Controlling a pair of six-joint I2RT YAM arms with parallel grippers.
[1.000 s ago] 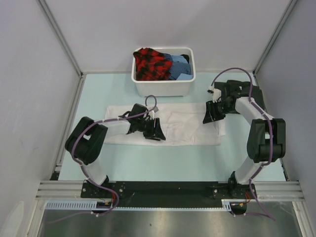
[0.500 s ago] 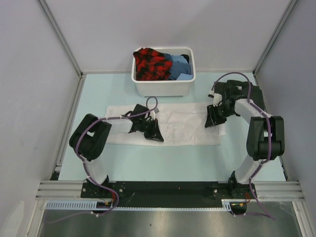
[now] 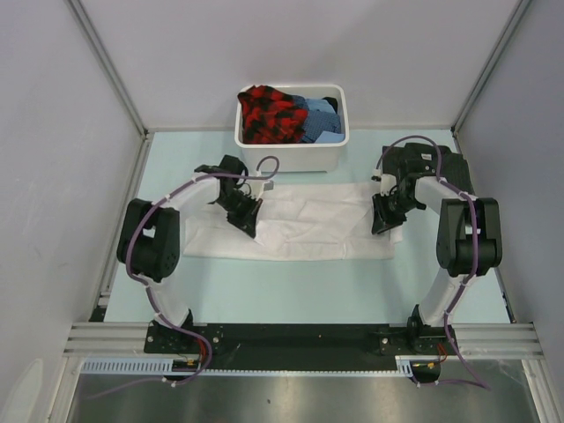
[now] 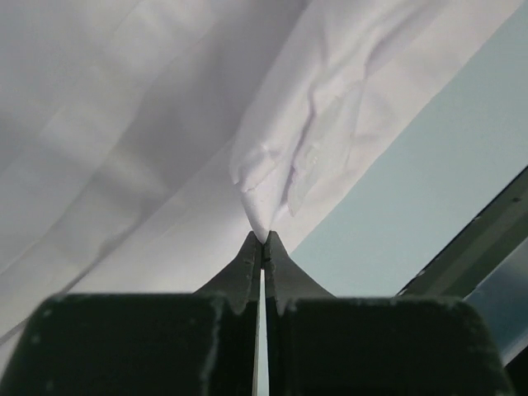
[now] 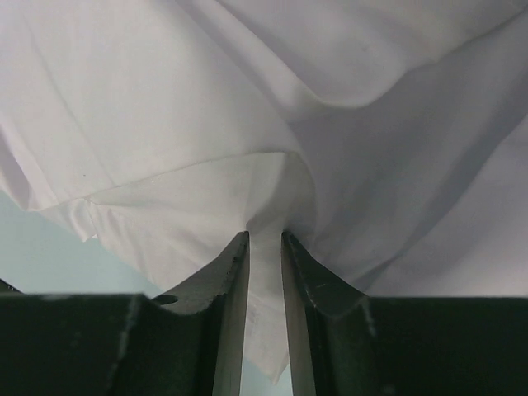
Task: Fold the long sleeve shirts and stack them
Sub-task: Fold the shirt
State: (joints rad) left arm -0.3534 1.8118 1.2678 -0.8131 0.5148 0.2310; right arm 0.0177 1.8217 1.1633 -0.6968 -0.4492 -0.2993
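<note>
Left gripper (image 4: 262,241) together, clamped on a small pinch of the white shirt (image 3: 308,231), cloth peaked up at the tips. Right gripper (image 5: 264,243) closing on a thicker fold of the same shirt, narrow gap packed with cloth. Shirt lies spread flat across the bench (image 3: 291,291), left grip left of centre, right grip at its right end. 1 white tub (image 3: 291,159) just behind it.

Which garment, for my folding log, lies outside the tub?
The white shirt, spread on the table; the red-black plaid garment and the blue garment sit bunched in the tub.
</note>
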